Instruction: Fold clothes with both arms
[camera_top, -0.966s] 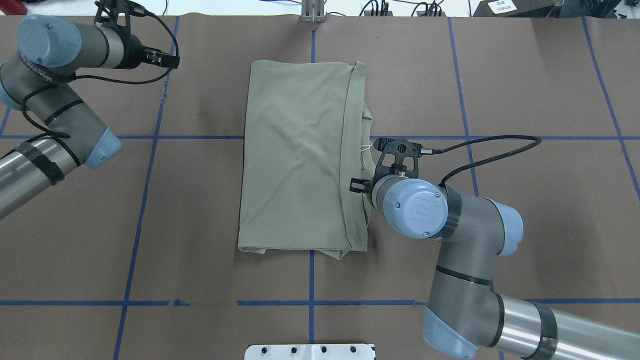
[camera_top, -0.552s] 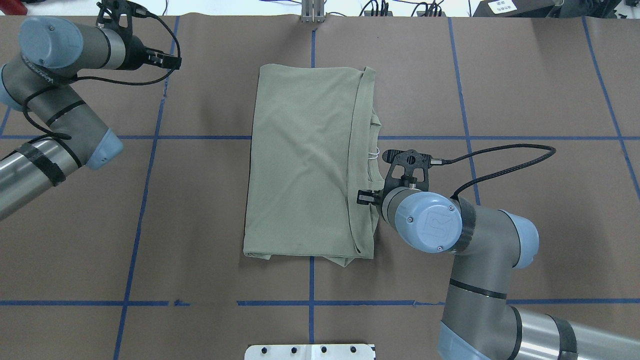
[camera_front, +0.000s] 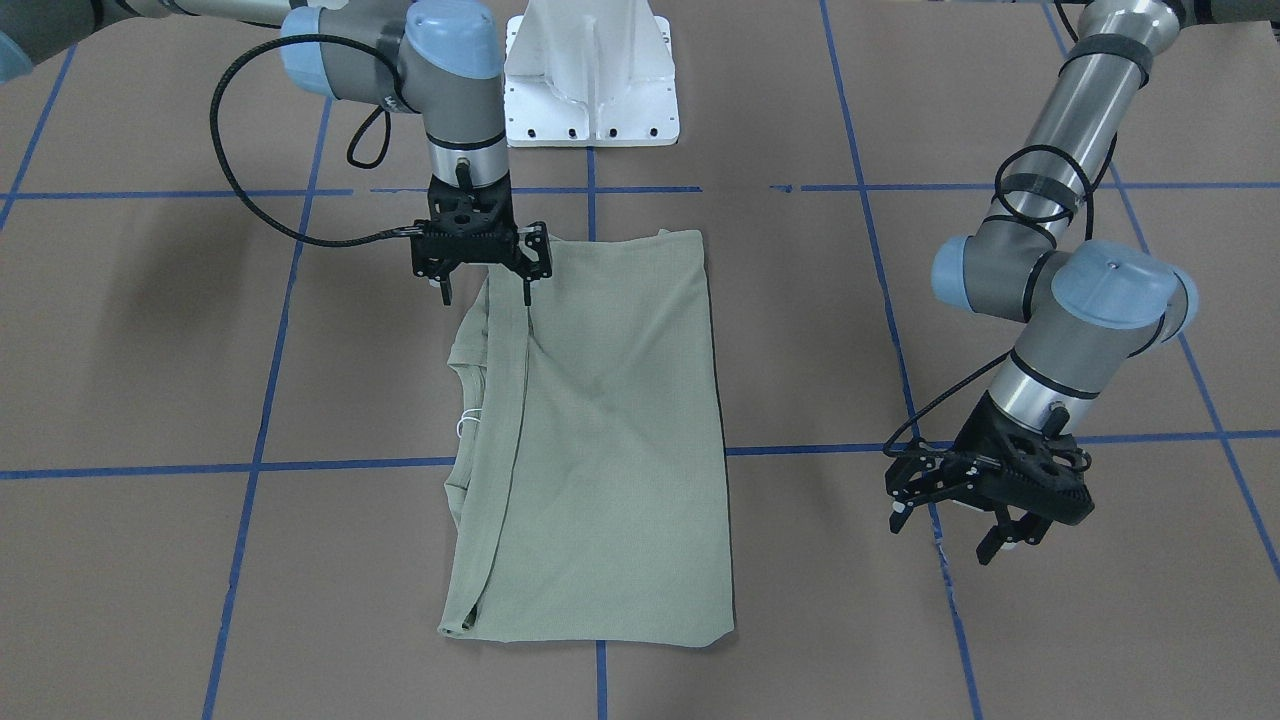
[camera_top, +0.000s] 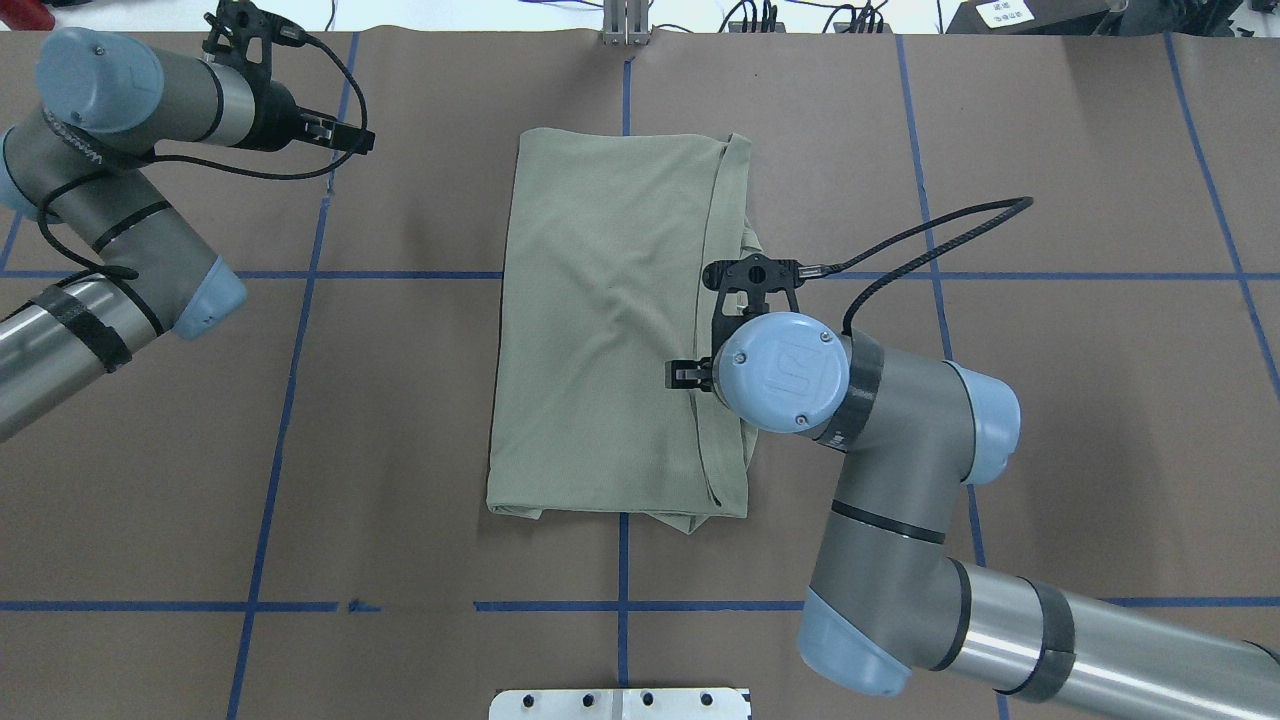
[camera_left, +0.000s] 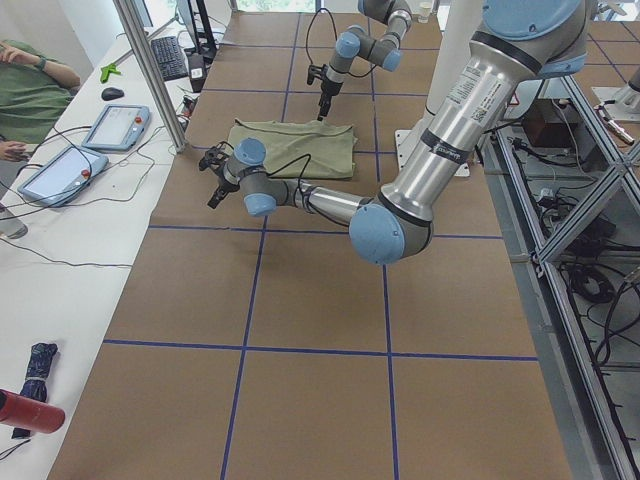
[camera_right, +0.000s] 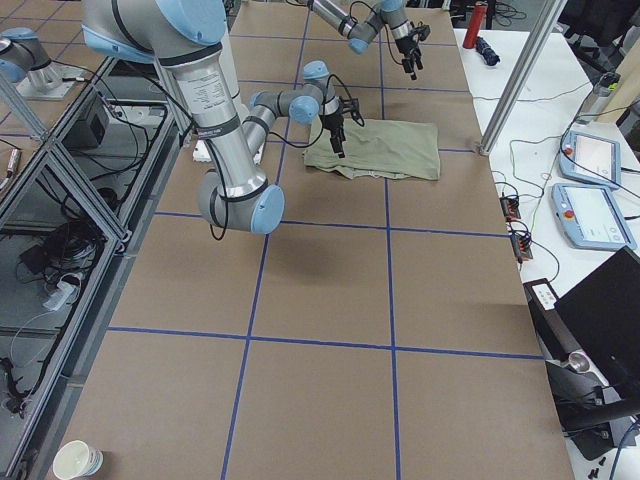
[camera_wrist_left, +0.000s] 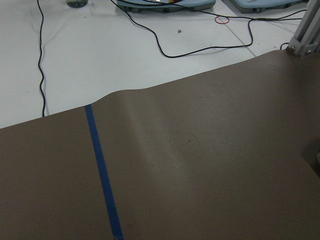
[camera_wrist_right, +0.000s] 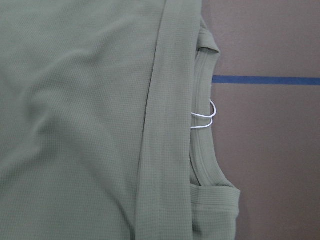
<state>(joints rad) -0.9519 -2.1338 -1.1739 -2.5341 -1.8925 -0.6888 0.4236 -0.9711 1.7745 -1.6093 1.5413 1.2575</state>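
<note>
The clothes are one sage-green shirt (camera_top: 600, 320) folded into a long rectangle mid-table, also in the front view (camera_front: 610, 430). A folded strip runs along one long side beside the ribbed neck (camera_wrist_right: 202, 150) and white loop (camera_wrist_right: 202, 117). My right gripper (camera_front: 486, 295) points down, open, its fingers straddling that strip at the shirt's corner nearest the robot base. From overhead the wrist hides it except one finger (camera_top: 680, 375). My left gripper (camera_front: 945, 535) hangs open and empty over bare table, far from the shirt, at the table's far left (camera_top: 345, 135).
Brown paper with blue tape lines (camera_top: 622, 600) covers the table. The white pedestal base (camera_front: 590, 70) stands at the robot's edge. A white side table with pendants (camera_left: 115, 125), cables and a seated person (camera_left: 30, 85) lies beyond the far edge. A metal post (camera_left: 150, 70) stands there.
The shirt first slid a little to the right with the right gripper, then stayed still. The right gripper has since opened and risen a little over the shirt's edge. The left arm barely shifted.
</note>
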